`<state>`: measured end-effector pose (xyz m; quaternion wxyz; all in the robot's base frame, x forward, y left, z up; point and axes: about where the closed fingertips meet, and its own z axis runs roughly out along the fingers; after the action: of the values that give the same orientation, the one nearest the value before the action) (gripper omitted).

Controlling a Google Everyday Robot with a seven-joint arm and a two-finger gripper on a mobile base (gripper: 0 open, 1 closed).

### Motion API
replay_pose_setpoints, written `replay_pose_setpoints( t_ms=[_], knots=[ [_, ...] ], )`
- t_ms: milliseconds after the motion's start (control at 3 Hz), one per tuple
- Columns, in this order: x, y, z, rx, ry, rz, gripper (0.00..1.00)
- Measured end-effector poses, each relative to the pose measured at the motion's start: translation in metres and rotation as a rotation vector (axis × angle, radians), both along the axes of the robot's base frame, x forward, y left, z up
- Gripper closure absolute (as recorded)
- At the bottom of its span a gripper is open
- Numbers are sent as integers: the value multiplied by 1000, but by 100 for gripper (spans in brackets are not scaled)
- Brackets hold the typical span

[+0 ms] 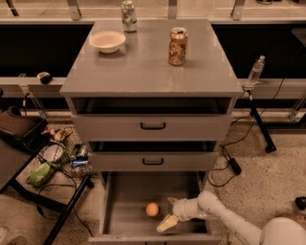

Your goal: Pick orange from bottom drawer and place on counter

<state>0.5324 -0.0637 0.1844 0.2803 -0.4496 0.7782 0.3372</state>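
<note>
The orange lies on the floor of the open bottom drawer, near its middle front. My gripper is down inside the drawer just right of the orange, with its fingers spread open toward the fruit and holding nothing. One fingertip points to the drawer's front and the other sits behind it. The white arm reaches in from the lower right. The grey counter tops the cabinet above.
On the counter stand a white bowl, a gold-brown soda can and a green-white can. Two upper drawers with black handles are slightly ajar. Clutter and cables lie on the floor at left; a water bottle stands at right.
</note>
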Motion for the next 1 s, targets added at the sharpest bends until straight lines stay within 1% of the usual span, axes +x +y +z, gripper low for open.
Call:
replay_pose_setpoints(
  t_ms=[333, 667, 1000],
  knots=[
    [20, -23, -11, -23, -51, -24, 0],
    [22, -3, -3, -6, -87, -2, 0],
    [20, 23, -6, 27, -117, 40, 0]
  ],
)
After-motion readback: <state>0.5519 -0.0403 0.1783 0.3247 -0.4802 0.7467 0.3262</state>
